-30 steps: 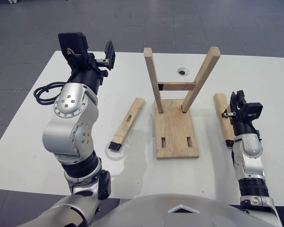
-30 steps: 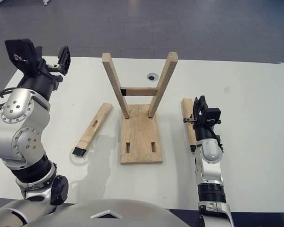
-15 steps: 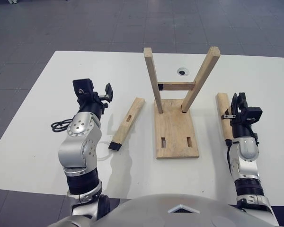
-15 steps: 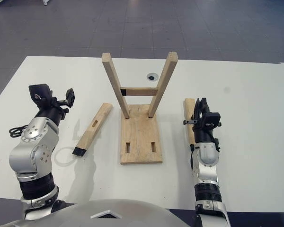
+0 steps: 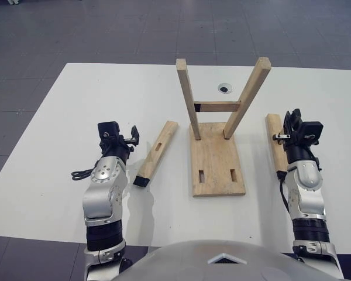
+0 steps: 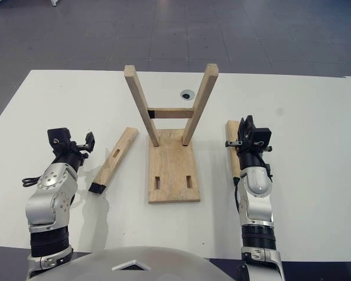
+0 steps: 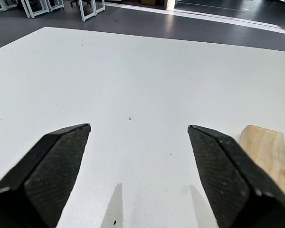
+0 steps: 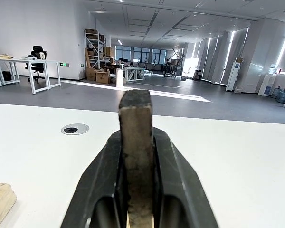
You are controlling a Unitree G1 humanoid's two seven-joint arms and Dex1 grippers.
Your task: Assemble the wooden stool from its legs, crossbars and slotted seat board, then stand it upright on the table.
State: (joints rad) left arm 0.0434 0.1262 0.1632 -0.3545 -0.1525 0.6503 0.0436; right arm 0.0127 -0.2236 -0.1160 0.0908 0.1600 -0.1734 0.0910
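Head views: seat board [image 5: 217, 159] is lying flat mid-desk, nearer the front edge. Two fitted legs [image 5: 187, 96] are standing in its far-end slots, pointing up, and a crossbar [image 5: 218, 106] is bridging them. The two near-end slots [image 5: 202, 175] are sitting empty. Left loose leg [image 5: 157, 151] is lying on the desk [image 5: 105, 93] just beside the board on the left-edge side, and right loose leg [image 5: 273, 143] is lying on the right-edge side. Left gripper [image 5: 127, 138] is sitting low, near the left loose leg but apart from it. Right gripper [image 5: 292, 120] is sitting just beside the right loose leg. I'm seeing a second crossbar in the right gripper. A black cable [image 5: 79, 174] is trailing by the left arm.

Left wrist: jaws are spread wide and holding nothing. Fingers [image 7: 52, 166] are framing bare desk, with the loose leg's end [image 7: 266, 154] outside them.

Right wrist: jaws are closed on a black-tipped wooden crossbar. The right loose leg's end [image 8: 0, 202] is lying off to the side, with the desk's grommet hole [image 8: 75, 128] beyond.

Status: I'm judging it roughly half done. Remaining: seating both loose legs, fitting the second crossbar, then flipping the stool upright.
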